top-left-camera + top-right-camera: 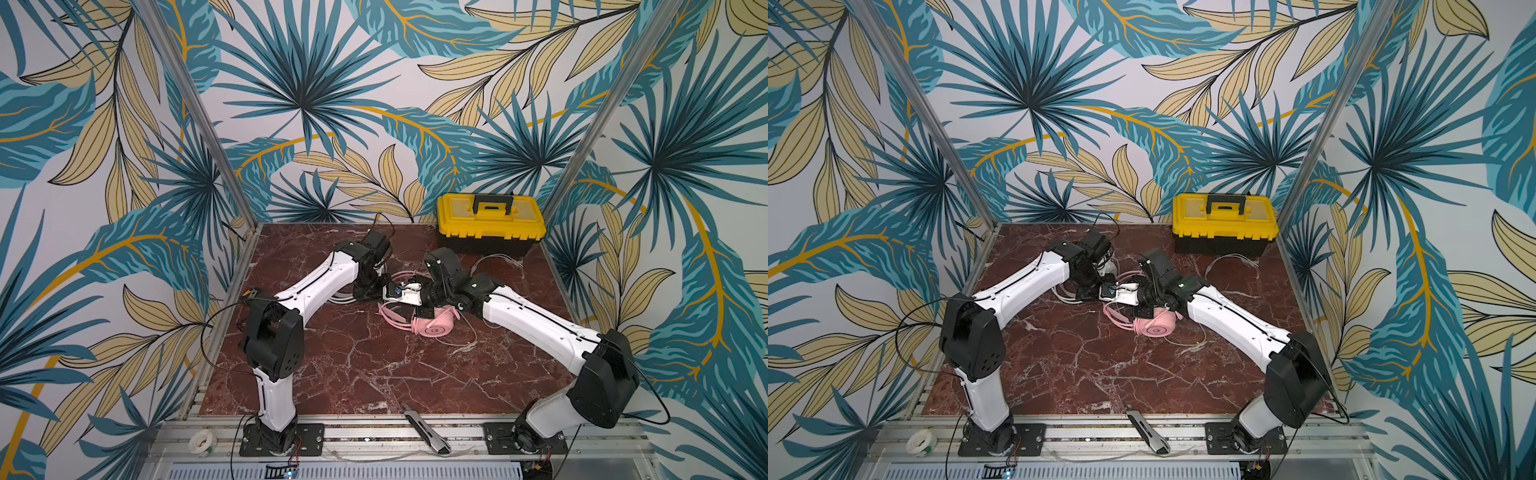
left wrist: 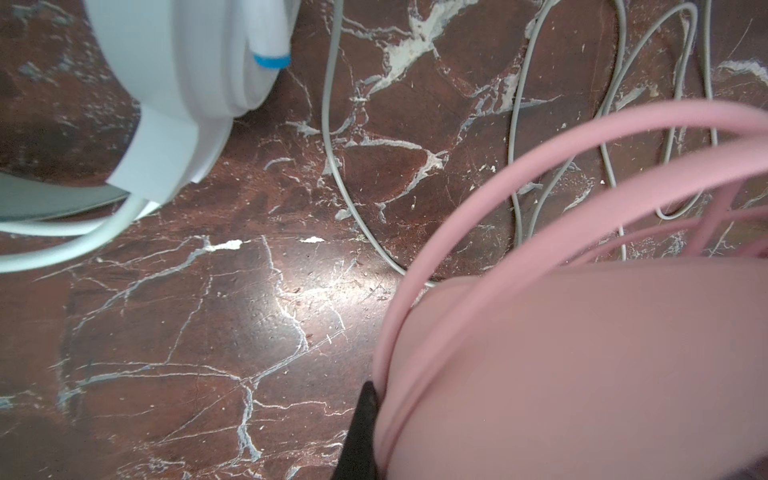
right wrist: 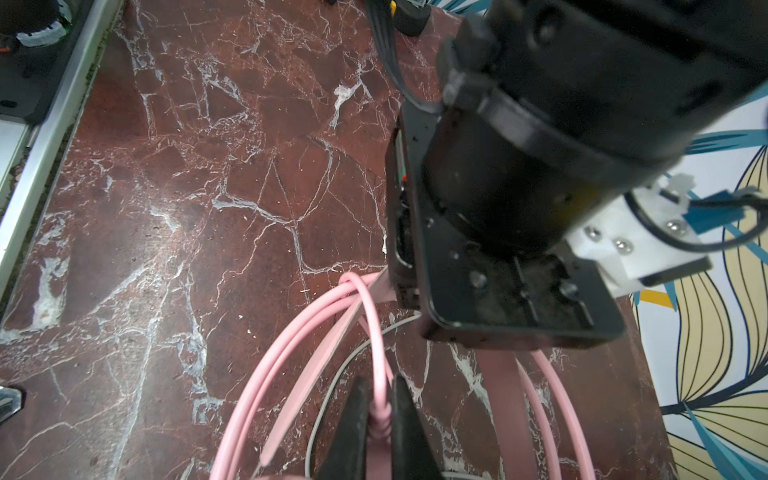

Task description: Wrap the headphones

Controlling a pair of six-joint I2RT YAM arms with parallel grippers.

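Right wrist view: right gripper [image 3: 376, 415] pinches the pink cable [image 3: 291, 332] tight. Nearby, the left gripper [image 1: 369, 293] squeezes the pink headset [image 1: 434, 328]; yellow toolbox [image 1: 490, 224] at 1 o'clock.

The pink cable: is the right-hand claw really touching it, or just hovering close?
Touching. The right wrist view shows the right gripper's black fingers closed on the pink cable, one on each side, no gap.

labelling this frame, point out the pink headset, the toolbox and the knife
pink headset [image 1: 434, 329]: in a top view, on the round earcup facing up
toolbox [image 1: 457, 220]: in a top view, on the yellow lid
knife [image 1: 424, 428]: in a top view, mid-handle, on the front rail
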